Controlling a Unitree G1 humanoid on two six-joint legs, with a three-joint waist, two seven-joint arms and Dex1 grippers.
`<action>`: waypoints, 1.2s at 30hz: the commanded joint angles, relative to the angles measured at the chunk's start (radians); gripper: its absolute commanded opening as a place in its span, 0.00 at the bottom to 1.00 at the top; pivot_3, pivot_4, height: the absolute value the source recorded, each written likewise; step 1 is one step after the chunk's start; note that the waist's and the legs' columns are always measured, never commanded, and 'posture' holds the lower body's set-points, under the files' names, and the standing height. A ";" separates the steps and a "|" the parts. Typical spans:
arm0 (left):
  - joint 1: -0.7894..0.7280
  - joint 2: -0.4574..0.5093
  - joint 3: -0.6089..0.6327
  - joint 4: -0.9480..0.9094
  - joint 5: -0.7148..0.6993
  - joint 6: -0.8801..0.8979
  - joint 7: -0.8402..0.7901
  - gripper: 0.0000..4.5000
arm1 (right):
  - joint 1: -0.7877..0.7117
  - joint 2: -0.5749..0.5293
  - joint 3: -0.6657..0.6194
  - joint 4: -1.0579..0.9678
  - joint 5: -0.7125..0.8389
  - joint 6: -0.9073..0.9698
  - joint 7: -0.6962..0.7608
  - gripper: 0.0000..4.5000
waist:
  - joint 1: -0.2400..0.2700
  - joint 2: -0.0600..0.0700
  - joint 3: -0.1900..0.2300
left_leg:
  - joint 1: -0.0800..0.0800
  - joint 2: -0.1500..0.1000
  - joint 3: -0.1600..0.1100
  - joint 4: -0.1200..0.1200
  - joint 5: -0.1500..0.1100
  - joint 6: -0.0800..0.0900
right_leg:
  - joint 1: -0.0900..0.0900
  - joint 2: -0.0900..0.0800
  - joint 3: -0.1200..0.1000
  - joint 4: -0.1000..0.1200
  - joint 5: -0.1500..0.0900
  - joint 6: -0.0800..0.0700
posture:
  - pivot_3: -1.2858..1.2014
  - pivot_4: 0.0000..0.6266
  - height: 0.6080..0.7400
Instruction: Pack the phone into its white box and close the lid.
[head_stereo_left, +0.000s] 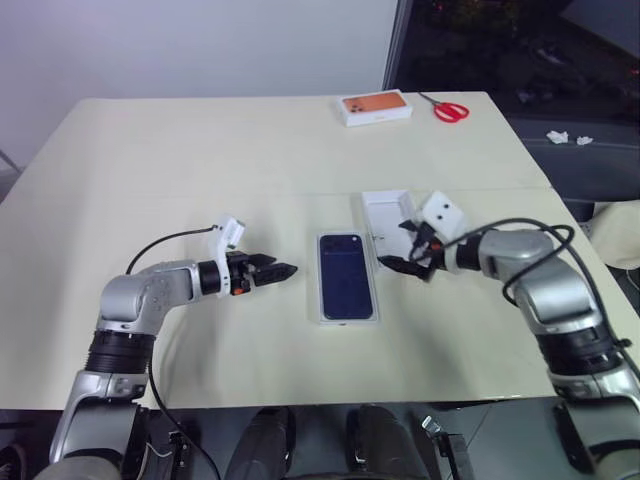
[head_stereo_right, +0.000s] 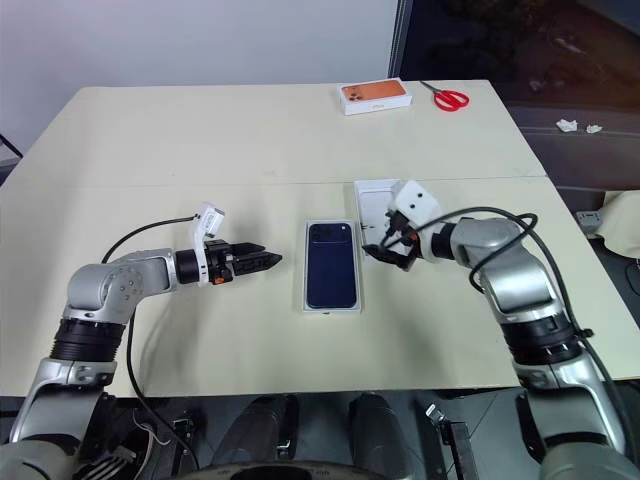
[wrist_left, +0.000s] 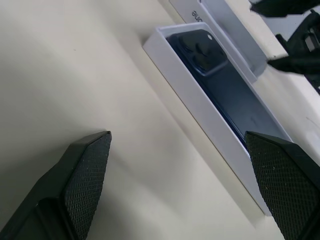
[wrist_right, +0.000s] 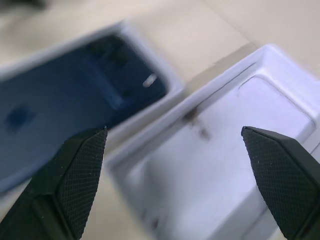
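Left eye view had the cream desk (head_stereo_left: 200, 160) running from the near edge to the wall. Nearest the robot, in the middle of the desk, lay the white box (head_stereo_left: 347, 316) with the phone (head_stereo_left: 346, 276) resting inside it, back upward, its camera bump at the far corner. The left gripper (head_stereo_left: 283, 270) hovered just to the left of the box, apart from it, its two black fingers spread and holding nothing. In the left wrist view those fingers (wrist_left: 82, 175) stood wide on either side of the box's long white wall, with the dark blue phone seated flush in the tray.

Just beyond and to the right of the box, the lid (head_stereo_left: 386, 213) lay on the desk with its plain white inner side up, its near corner close beside the far right corner of the box. The right gripper (head_stereo_left: 404, 247) hung over the near end of the lid, its fingers also spread and empty; whether a fingertip touched the lid I could not tell. The right wrist view looked down into the white lid (wrist_right: 220, 165), the phone in its box alongside.

At the far edge of the desk sat a white box with an orange phone picture (head_stereo_left: 375, 107), and just beside it to the right a pair of red-handled scissors (head_stereo_left: 449, 109).
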 joint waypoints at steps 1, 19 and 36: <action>0.007 -0.009 0.018 0.007 0.021 -0.015 0.025 1.00 | -0.096 0.087 -0.094 0.000 0.026 0.145 -0.146 1.00 | 0.001 0.000 0.000 | 0.000 0.000 0.000 0.000 0.000 0.000 | 0.000 0.000 0.000 0.000 0.000 0.000 | 0.52 0.24 1.00; 0.040 -0.048 0.031 -0.002 0.037 -0.054 0.077 1.00 | -0.274 0.340 -0.128 0.297 -0.024 0.295 -0.506 1.00 | -0.004 0.001 0.000 | 0.000 -0.001 0.001 -0.001 0.000 0.000 | -0.002 0.000 0.000 0.002 0.000 0.000 | 0.52 0.24 1.00; 0.047 -0.065 0.039 -0.017 0.035 -0.055 0.100 1.00 | -0.235 0.236 0.012 0.313 -0.123 0.180 -0.479 1.00 | -0.005 0.001 0.000 | 0.000 -0.001 0.001 -0.001 0.000 0.000 | -0.002 0.001 0.000 0.002 0.000 0.000 | 0.52 0.24 1.00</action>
